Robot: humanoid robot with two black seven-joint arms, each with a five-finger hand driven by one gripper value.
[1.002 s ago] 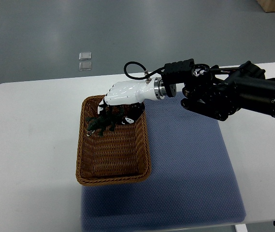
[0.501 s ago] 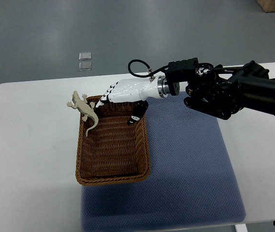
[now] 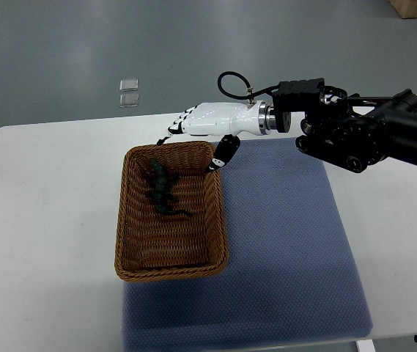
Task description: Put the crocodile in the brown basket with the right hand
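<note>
Right arm (image 3: 369, 136) cropped at right edge. Crocodile (image 3: 162, 193) lying in brown basket (image 3: 122, 227), far half. Right hand (image 3: 208, 126) over far rim, fingers spread, empty.

Woven wicker basket (image 3: 219, 220), glossy white plastic hand (image 3: 207, 132), matt textured blue mat (image 3: 289, 242)

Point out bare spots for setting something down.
Free: the white table left of the brown wicker basket, and the blue mat right of it. Crowded: the basket's far end, holding the dark green toy crocodile, with the white right hand open by its far-right corner.
</note>
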